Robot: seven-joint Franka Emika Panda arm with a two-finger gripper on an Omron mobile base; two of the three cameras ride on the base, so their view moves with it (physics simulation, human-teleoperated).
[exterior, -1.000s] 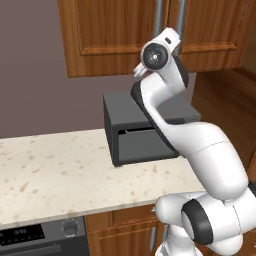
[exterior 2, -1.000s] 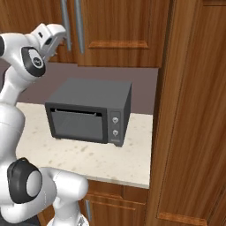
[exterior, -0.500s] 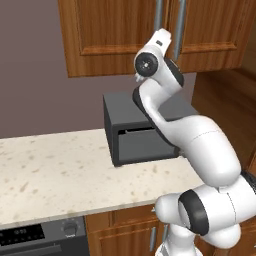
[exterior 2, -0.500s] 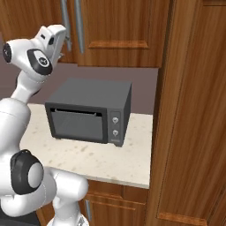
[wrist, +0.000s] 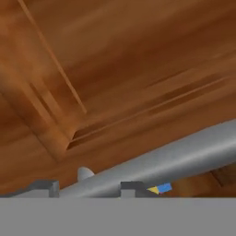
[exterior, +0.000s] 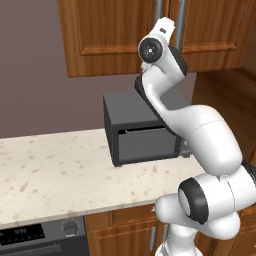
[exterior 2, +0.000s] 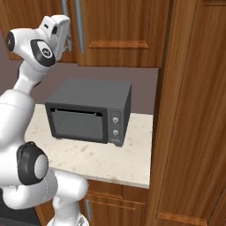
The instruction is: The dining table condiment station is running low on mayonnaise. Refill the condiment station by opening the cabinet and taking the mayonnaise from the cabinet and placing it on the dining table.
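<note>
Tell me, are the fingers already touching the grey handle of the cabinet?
Cannot tell. In the hand view the handle runs between the fingers, but no plain contact or gap shows.

The white arm reaches up and forward, its gripper [wrist: 87, 188] raised high, fingertips [wrist: 44, 186] half apart.

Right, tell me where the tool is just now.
The tool is up at the cabinet doors above the toaster oven, its fingertips either side of a grey bar handle in the hand view.
</note>
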